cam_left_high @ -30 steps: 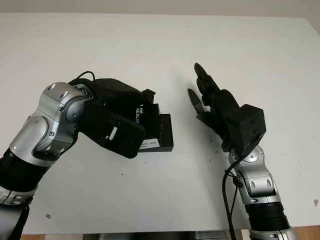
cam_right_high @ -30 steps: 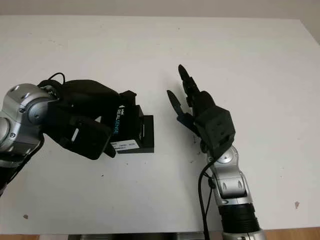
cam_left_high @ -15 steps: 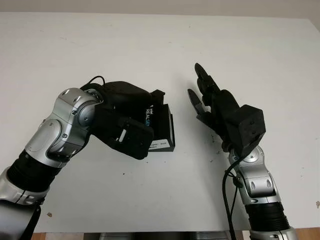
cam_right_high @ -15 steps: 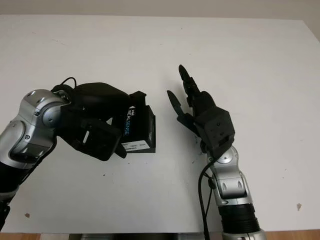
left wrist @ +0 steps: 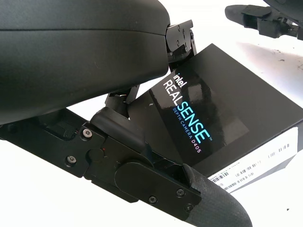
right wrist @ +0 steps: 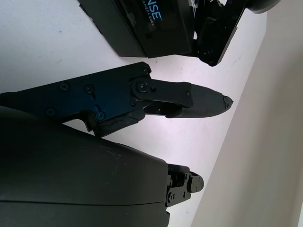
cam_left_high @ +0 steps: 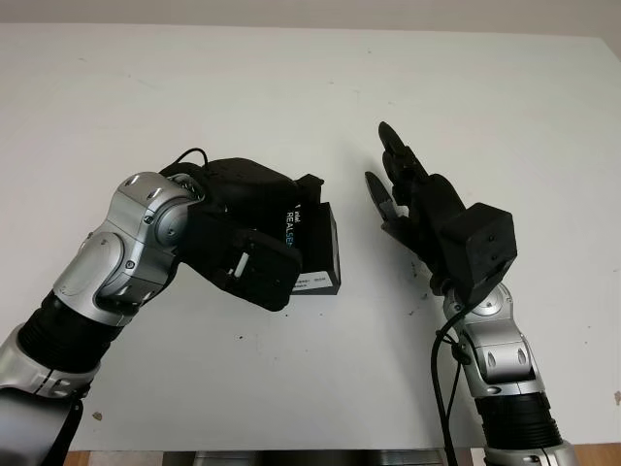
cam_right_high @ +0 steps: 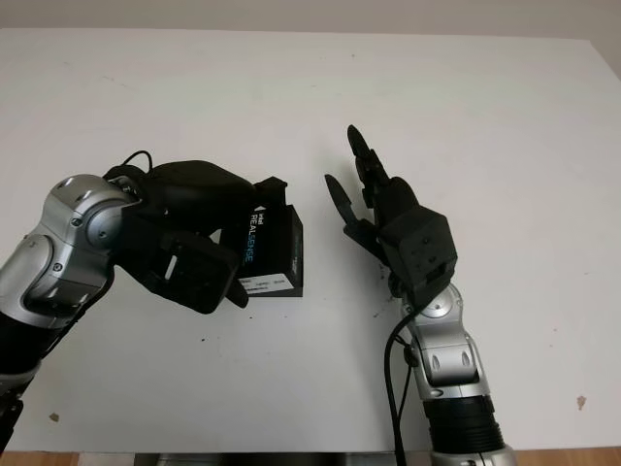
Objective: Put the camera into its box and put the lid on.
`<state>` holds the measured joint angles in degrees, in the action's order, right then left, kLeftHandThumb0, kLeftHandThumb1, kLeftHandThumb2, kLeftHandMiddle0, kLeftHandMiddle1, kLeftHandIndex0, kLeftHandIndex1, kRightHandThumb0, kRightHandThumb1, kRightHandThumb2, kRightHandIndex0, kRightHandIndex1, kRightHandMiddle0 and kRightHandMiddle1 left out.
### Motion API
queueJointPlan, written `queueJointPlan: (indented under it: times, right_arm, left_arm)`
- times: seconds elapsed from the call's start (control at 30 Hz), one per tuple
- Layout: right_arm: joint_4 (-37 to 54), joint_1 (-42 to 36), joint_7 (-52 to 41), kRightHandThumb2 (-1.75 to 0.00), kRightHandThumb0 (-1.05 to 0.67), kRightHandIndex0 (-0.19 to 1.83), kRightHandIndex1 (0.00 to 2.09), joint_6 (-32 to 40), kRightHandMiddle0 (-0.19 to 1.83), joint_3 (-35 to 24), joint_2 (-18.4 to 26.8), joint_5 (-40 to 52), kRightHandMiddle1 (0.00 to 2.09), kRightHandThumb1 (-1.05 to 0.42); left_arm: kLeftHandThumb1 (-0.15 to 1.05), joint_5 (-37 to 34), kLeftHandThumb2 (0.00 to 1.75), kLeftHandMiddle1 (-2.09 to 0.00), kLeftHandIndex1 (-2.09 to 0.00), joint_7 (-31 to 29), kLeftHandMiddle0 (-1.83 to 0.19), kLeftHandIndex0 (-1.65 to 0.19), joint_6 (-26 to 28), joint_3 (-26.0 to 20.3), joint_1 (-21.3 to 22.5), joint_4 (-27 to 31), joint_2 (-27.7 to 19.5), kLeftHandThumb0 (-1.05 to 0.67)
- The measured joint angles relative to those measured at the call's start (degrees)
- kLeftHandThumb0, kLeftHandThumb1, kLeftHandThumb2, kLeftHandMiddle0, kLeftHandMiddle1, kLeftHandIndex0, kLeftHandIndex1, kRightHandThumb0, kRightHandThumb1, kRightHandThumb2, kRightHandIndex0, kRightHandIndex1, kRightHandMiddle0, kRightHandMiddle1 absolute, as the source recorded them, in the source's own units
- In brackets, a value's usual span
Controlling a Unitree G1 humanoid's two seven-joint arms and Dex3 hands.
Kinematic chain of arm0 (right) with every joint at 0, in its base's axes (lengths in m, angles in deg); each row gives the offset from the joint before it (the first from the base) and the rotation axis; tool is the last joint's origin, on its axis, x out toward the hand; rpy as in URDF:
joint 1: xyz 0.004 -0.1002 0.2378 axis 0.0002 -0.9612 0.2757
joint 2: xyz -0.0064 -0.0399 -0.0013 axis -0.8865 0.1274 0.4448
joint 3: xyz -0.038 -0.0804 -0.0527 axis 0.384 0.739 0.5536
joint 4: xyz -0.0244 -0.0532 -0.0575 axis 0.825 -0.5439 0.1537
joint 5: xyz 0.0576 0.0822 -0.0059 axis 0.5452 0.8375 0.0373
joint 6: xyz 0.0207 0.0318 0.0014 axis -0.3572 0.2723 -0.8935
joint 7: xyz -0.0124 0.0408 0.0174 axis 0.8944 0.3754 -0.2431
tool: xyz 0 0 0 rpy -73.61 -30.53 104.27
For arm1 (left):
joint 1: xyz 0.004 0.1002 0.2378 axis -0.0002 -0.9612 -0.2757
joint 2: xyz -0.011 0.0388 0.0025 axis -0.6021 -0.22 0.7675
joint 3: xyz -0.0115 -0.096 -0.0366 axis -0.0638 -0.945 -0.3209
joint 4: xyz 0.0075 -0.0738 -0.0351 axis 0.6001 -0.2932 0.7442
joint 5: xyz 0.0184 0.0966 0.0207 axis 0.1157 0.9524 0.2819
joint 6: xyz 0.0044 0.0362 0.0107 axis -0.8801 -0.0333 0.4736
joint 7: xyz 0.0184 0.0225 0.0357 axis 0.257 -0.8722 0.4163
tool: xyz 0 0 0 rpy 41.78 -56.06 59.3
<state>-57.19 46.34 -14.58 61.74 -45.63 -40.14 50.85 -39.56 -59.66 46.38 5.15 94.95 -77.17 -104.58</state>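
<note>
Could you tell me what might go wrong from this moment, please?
The left hand grips the black box's lid near one end, over the base on the table, so it may slip or twist out. The open right hand is raised close beside the box; if either arm closes in, the two could bump.

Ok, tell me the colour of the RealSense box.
Black RealSense box with a white label strip; clearest in the left wrist view.

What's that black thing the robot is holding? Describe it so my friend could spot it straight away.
On the white table, look at the left hand, near the middle. It grips the flat black lid of a box. White REALSENSE lettering and a white barcode label on its edge set it apart from the plain black right hand, open beside it.
</note>
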Motion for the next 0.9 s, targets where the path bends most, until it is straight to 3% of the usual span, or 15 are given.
queueJointPlan:
  times: [0.17, 0.23, 0.33, 0.5, 0.77, 0.83, 0.87, 0.9]
  right_arm:
    - [0.38, -0.09, 0.24, -0.50, -0.70, -0.02, 0.05, 0.69, 0.01, 0.09, 0.00, -0.05, 0.05, -1.05]
    - [0.37, -0.21, 0.25, -0.50, -0.70, -0.02, 0.05, 0.57, 0.02, 0.12, 0.00, -0.13, 0.06, -1.05]
    - [0.35, -0.26, 0.34, -0.50, -0.70, -0.02, 0.05, 0.11, 0.01, 0.21, -0.03, -0.36, 0.05, -1.05]
    - [0.34, -0.30, 0.36, -0.50, -0.70, -0.02, 0.05, -0.33, 0.01, 0.25, -0.22, -0.22, 0.05, -1.05]
    - [0.14, -0.33, 0.28, -0.50, -0.71, -0.03, 0.05, -0.35, 0.01, 0.23, -0.73, 0.29, 0.05, -1.05]
    - [0.10, -0.33, 0.29, -0.50, -0.72, -0.03, 0.05, -0.35, 0.01, 0.24, -0.73, 0.26, 0.05, -1.05]
    - [0.06, -0.33, 0.30, -0.50, -0.72, -0.02, 0.05, -0.35, 0.01, 0.25, -0.74, 0.21, 0.05, -1.05]
    - [-0.04, -0.33, 0.35, -0.50, -0.72, -0.02, 0.05, -0.38, 0.01, 0.25, -0.75, 0.13, 0.06, -1.05]
  left_arm:
    - [1.04, 0.01, 0.14, -2.09, -2.09, 1.18, -0.98, -0.31, -1.72, 0.04, 0.00, -1.11, 0.17, -0.26]
    - [1.05, 0.01, 0.14, -2.09, -2.09, 1.36, -0.93, -0.11, -2.05, 0.04, 0.02, -1.40, 0.35, -0.27]
    - [1.05, 0.15, 0.13, -2.09, -2.08, 1.37, -0.90, 0.02, -2.29, 0.11, 0.26, -1.75, 0.59, -0.27]
    - [1.05, 0.46, 0.13, -2.09, -2.05, 1.61, -0.89, 0.03, -2.68, 0.14, 0.27, -1.89, 0.88, -0.27]
    - [1.04, 1.61, 0.14, -2.09, -1.84, 1.06, -0.82, -0.02, -3.22, 0.77, 1.04, -2.12, 1.12, -0.33]
    - [1.05, 2.40, 0.21, -2.09, -1.61, 1.31, -0.82, 0.03, -4.80, 1.17, 1.39, -2.11, 0.76, -0.44]
    - [1.05, 3.00, 0.27, -2.09, -1.44, 1.29, -0.63, 0.11, -5.31, 1.38, 1.44, -1.97, 0.57, -0.55]
    - [1.05, 4.00, 0.31, -2.01, -1.21, 0.60, -0.26, 0.15, -5.47, 1.87, 1.64, -1.50, 0.46, -0.64]
